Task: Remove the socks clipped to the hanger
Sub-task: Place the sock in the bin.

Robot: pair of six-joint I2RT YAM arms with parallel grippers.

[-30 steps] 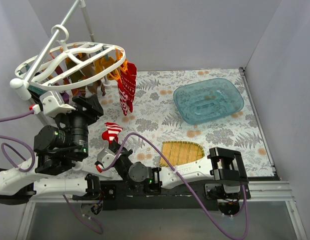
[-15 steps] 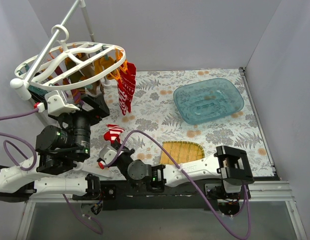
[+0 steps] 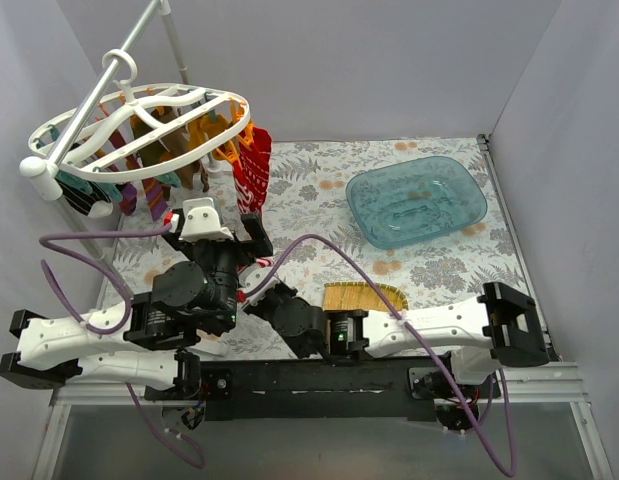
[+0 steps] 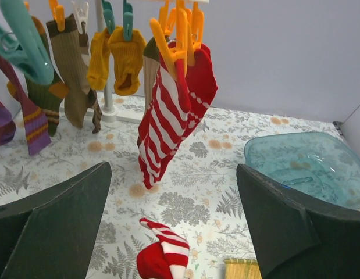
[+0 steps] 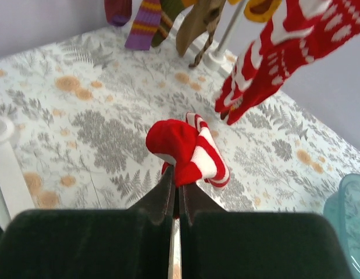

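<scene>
The white hanger (image 3: 139, 110) hangs at the back left with several socks clipped under it. In the left wrist view they are yellow (image 4: 124, 58), olive (image 4: 72, 70), purple-striped (image 4: 31, 116) and a red-and-white striped pair (image 4: 168, 116). My left gripper (image 4: 174, 168) is open wide and faces that red pair from a short way off, with nothing between its fingers. A loose red-and-white sock (image 4: 162, 256) hangs crumpled in the air below it. My right gripper (image 5: 177, 185) is shut, its tips at the near edge of this loose sock (image 5: 185, 148). They pinch it.
A clear blue tray (image 3: 417, 200) stands at the back right, and a woven yellow mat (image 3: 364, 297) lies in front of it near the right arm. The pole stand (image 3: 174, 35) rises behind the hanger, its base (image 4: 110, 110) among the hanging socks. Grey walls close in three sides.
My left arm has swung right over the loose sock and its jaws have opened wider. The shut right gripper has moved right with the sock.
</scene>
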